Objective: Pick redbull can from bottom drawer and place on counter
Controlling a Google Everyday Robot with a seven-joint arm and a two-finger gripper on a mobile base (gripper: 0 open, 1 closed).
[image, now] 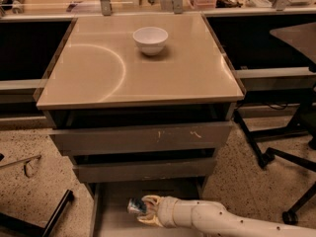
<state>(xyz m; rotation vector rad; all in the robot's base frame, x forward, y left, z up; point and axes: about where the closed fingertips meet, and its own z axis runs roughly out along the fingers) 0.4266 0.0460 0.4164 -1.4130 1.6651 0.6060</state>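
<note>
The redbull can [136, 206] is a small silver-and-blue can held well above the floor of the bottom drawer [116, 201], the open grey tray at the bottom of the cabinet. My gripper [144, 209] reaches in from the lower right on a white arm and is shut on the can, with pale fingers [150, 200] above and below it. The counter [138, 63] is the glossy tan cabinet top above, with a curved light reflection on its left half.
A white bowl [150, 39] stands on the counter near its back edge. Two grey scratched drawer fronts [143, 137] sit above the bottom drawer. Chair legs [276, 152] stand at the right, a dark bar [54, 211] lies on the speckled floor at left.
</note>
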